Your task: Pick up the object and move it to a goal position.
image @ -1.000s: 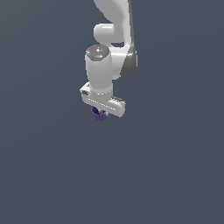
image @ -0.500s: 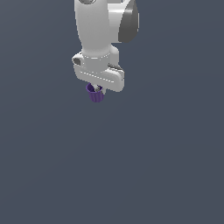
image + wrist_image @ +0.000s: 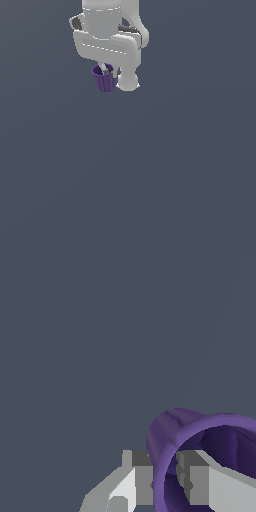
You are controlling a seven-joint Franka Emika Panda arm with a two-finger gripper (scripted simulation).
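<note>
Gripping the rim wall of the cup (image 3: 200, 456), the gripper (image 3: 164, 483) has one finger (image 3: 197, 481) inside the mouth and the other just outside it, so the jaws stand clamped on the purple wall between them. In the wrist view the cup's open mouth faces the camera, its dark purple interior showing behind the inner finger, and its ribbed outer side curves away beyond the rim. Past the cup that view holds only flat grey-blue background.

From the exterior view, the cup (image 3: 104, 78) hangs upright beneath the white hand of the arm (image 3: 107, 37), high in the picture and towards the exterior view's left of the hand. A grey finger (image 3: 105, 68) dips into the cup's open top. A rounded white part of the arm's body shows behind the hand, just beside the cup on the exterior view's right. Beneath and behind the cup lies plain dark grey ground, well apart from the cup's base.
</note>
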